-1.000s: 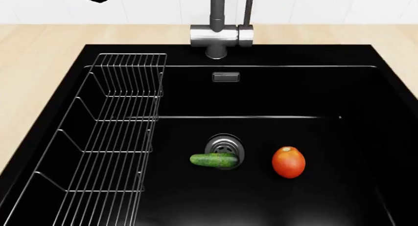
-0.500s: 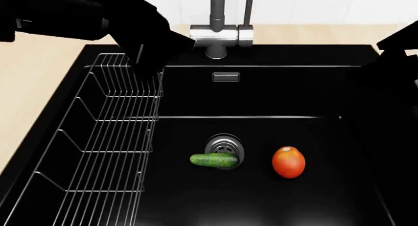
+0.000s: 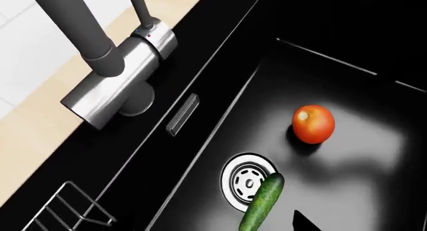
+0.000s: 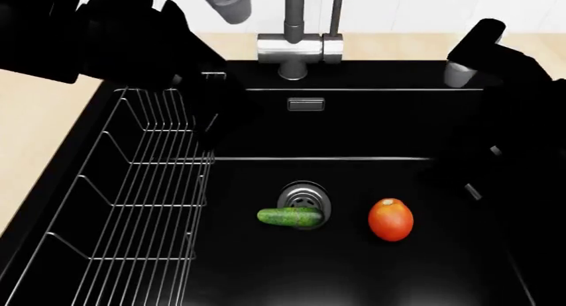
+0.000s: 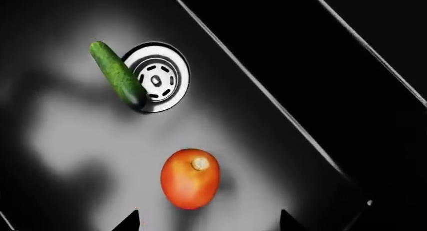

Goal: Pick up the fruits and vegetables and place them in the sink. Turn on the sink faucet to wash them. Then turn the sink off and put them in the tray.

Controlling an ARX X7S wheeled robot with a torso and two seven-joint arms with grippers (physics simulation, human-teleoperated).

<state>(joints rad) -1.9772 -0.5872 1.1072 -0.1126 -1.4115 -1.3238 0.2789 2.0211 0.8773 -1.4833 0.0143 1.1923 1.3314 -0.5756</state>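
head view looks steeply down into the sink (image 4: 372, 120); both wrist views, nearer, share its drain (image 3: 247, 183).

Down on the floor of the large rectangular matte-black sink basin (image 4: 372, 127) lies the small dark-green bumpy cucumber (image 4: 289, 217), flat on its side, one end resting over the rim of the round steel drain. Just beside it, apart and not touching, sits the round red-orange fruit (image 4: 390, 219), its pale stem scar showing in the right wrist view (image 5: 191, 178). Behind the basin, at the back edge, stands the tall brushed-steel tube faucet (image 4: 296, 44), with its thin lever handle upright alongside. No water is running. The wire tray is on the left side of the sink.
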